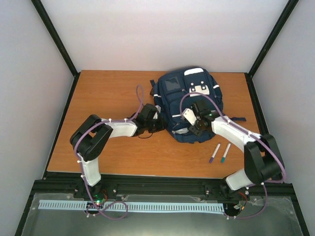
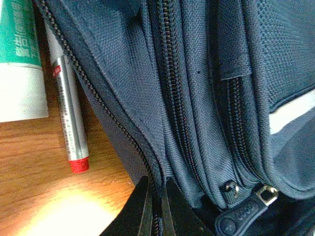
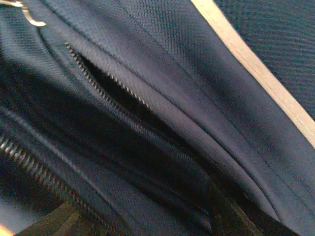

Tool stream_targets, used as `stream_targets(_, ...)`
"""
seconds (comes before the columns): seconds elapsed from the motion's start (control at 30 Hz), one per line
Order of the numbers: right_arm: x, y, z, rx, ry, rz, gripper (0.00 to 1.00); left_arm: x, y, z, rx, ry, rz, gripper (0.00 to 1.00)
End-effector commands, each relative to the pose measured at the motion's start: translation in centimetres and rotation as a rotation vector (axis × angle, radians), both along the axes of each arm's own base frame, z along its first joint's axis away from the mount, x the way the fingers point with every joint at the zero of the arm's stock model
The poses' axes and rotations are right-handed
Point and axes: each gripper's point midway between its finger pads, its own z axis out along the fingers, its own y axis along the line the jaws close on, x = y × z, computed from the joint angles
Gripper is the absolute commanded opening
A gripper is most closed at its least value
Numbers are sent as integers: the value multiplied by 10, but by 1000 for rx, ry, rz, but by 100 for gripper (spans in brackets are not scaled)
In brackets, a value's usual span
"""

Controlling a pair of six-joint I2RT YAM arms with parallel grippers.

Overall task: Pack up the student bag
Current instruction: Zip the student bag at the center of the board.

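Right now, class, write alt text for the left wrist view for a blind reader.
Close-up of a navy backpack with its zippers, the left gripper pinching a seam; a red-capped silver marker lies beside it on the wooden table.

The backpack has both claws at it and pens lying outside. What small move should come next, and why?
Probably the left claw should hold the zipper edge it pinches still while the open right claw moves to grip the bag. The backpack shows only a narrow gap in the right wrist view, and three pens lie on the table, not yet packed.
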Motion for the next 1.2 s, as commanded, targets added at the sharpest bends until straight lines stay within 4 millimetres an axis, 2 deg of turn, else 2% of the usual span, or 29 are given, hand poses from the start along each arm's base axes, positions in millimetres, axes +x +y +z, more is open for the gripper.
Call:
stream_targets(0.0, -7, 0, 45, 101, -43, -39, 55, -2, -18, 8, -50, 6, -42, 1)
stream_targets(0.17, -53, 32, 52, 272, 115, 92, 55, 1, -19, 12, -50, -7, -38, 1)
stream_targets(0.3, -66, 53, 52, 357, 191, 133, 54, 1, -20, 13, -53, -7, -38, 1)
stream_targets(0.53, -62, 86, 48, 431, 269, 163, 52, 0, -22, 21, -67, -24, -53, 1)
stream_targets(0.73, -58, 104, 41, 421, 288, 175, 53, 0, -22, 27, -71, -38, -51, 1)
stream_targets(0.93, -58, 112, 27, 387, 329, 162, 51, 1, -20, 35, -75, -59, -45, 1)
stream_targets(1.17, -55, 109, 11, 319, 327, 132, 50, 1, -21, 42, -81, -73, -47, 1)
